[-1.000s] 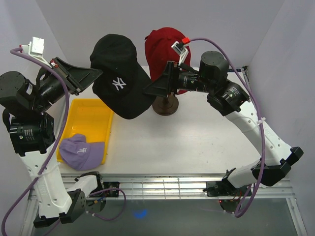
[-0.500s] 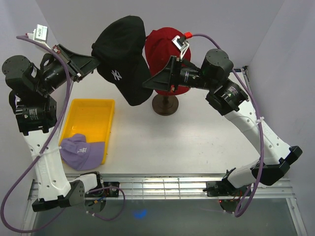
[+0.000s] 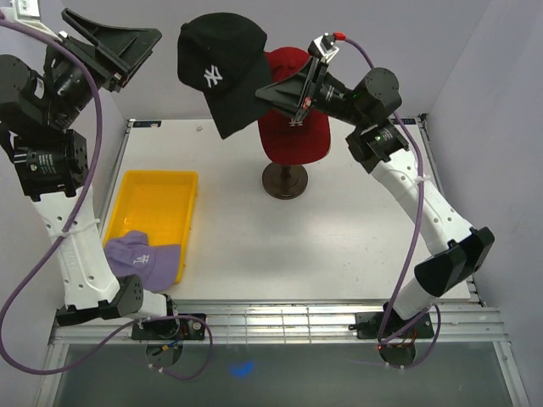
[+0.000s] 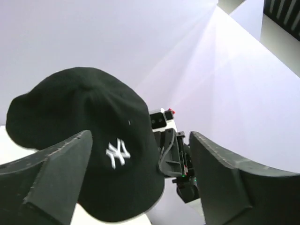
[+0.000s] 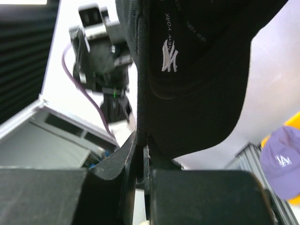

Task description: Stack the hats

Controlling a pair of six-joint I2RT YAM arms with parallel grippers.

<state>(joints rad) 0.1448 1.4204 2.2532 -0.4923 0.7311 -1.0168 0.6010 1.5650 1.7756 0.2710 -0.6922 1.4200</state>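
Over table (image 3: pixel 339 237), black NY cap (image 3: pixel 222 72) covers red cap (image 3: pixel 297 136) (partly).

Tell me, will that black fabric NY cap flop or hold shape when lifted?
Probably keeps its shape: the black fabric NY cap, pinched at one edge by the right gripper, looks domed. Likely light, as that small pinch carries it.

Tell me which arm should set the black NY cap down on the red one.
Right. The right gripper is shut on the brim of the black NY cap, which hangs close by the red cap. The left gripper is open, holds nothing and sits off to the left.
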